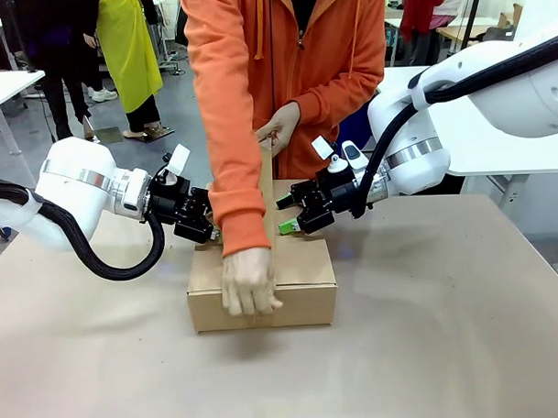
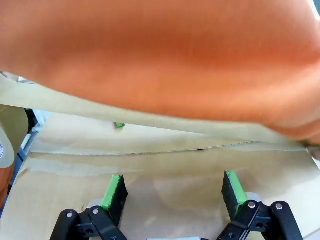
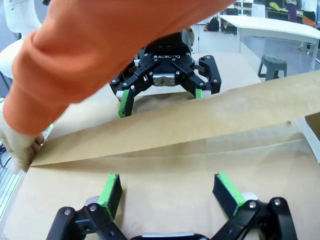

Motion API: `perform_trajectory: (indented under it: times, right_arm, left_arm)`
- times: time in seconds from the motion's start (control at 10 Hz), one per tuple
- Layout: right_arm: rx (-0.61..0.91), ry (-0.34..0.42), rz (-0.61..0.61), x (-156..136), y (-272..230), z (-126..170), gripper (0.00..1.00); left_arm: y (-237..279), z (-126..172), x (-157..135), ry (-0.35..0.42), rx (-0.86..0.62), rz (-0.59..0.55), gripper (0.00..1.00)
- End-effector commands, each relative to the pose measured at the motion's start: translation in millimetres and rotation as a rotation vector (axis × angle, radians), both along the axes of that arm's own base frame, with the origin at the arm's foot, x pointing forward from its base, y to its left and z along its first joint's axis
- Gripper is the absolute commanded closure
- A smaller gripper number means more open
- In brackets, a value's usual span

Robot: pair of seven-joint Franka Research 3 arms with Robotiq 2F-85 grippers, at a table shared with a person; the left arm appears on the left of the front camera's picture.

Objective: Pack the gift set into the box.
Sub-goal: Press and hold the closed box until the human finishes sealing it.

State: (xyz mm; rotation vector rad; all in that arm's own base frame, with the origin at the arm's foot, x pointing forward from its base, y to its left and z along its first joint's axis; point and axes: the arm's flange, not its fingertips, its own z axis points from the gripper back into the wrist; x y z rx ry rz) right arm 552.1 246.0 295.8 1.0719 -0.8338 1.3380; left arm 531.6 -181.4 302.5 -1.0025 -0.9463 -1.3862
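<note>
Nearest you, the box (image 1: 262, 288) sits at the middle of the table (image 1: 448, 331) with its top flaps folded down, so the gift set looks to be already inside; you cannot see it. The person's hand (image 1: 249, 282) presses on the near front edge of the lid, and a strip of brown tape (image 3: 170, 122) runs taut from that hand up toward the person's other hand (image 1: 278, 126), so sealing seems to be the step under way. What is left, by my reading, is laying that strip along the seam and pressing it flat.

Your left gripper (image 1: 204, 225) hangs at the box's left end with its jaws apart, holding nothing; its green pads (image 2: 112, 191) hover just over the cardboard. Your right gripper (image 1: 293, 215) hangs at the right end, also open and empty.

The orange sleeve (image 1: 236, 174) crosses between the two grippers and blocks any reach over the lid. Farther back, other people stand at other tables.
</note>
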Motion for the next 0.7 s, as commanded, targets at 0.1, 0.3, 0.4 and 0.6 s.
perform_trajectory:
  times: [0.1, 0.3, 0.4, 0.6]
  right_arm:
    - [-0.023, 0.005, 0.003, 0.0, -2.1, -3.4, 0.0]
    - [-0.023, 0.005, 0.003, 0.0, -2.1, -3.4, 0.0]
    - [-0.023, 0.005, 0.003, 0.0, -2.1, -3.4, 0.0]
    - [-0.023, 0.005, 0.003, 0.0, -2.1, -3.4, 0.0]
  left_arm:
    - [-1.9, -4.5, -2.0, -0.011, 0.005, 0.013, 0.0]
    - [-1.9, -4.5, -2.0, -0.011, 0.005, 0.013, 0.0]
    - [-1.9, -4.5, -2.0, -0.011, 0.005, 0.013, 0.0]
    - [-1.9, -4.5, -2.0, -0.011, 0.005, 0.013, 0.0]
